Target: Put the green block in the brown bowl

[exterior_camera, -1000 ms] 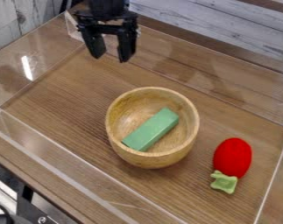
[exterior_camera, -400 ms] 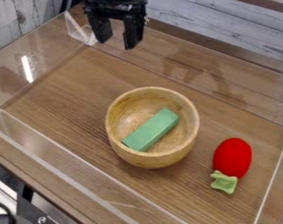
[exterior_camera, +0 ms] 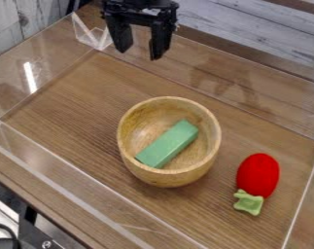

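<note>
Since the earlier frame, only the tool [exterior_camera: 140, 51] has travelled, sliding a little across the top of my view, to the right as I see it, while everything below it kept its place. I have its two black fingers standing apart, pointing down, with nothing between them that I can make out. The arm above it runs out of the picture at the upper edge, so I see just its lower end.

Nearer the camera than the tool, and well apart from it, sits the brown bowl [exterior_camera: 129, 138], round, upright, with its wood grain showing. Inside it lies the green block [exterior_camera: 167, 144], slanted across the bottom, its upper end toward the right side of the bowl. The tool touches neither of them.

Farther from the tool, beyond the bowl toward the lower right, I have a red toy [exterior_camera: 258, 175] with a pale green leaf [exterior_camera: 249, 203] at its near end. It lies on the wooden bench [exterior_camera: 66, 112], beside the bowl and apart from it.
</note>
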Controlling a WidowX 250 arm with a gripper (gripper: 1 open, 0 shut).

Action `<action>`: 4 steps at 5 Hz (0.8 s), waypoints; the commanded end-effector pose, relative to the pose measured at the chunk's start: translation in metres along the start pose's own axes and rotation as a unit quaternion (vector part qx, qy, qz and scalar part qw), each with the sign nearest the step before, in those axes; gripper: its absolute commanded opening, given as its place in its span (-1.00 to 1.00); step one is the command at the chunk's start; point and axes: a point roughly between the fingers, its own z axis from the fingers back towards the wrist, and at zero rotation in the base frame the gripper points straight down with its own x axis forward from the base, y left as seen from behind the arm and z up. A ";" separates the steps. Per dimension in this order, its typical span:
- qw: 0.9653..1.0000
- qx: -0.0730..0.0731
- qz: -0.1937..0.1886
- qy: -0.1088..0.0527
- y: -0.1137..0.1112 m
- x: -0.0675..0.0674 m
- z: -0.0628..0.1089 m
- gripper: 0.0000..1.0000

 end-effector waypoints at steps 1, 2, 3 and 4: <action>0.999 0.011 0.010 -0.050 -0.001 0.007 0.025 1.00; 0.998 0.014 0.005 -0.062 -0.003 0.013 0.017 1.00; 0.997 0.016 0.000 -0.070 -0.005 0.017 0.009 1.00; 0.997 0.018 -0.002 -0.077 0.004 0.030 0.016 1.00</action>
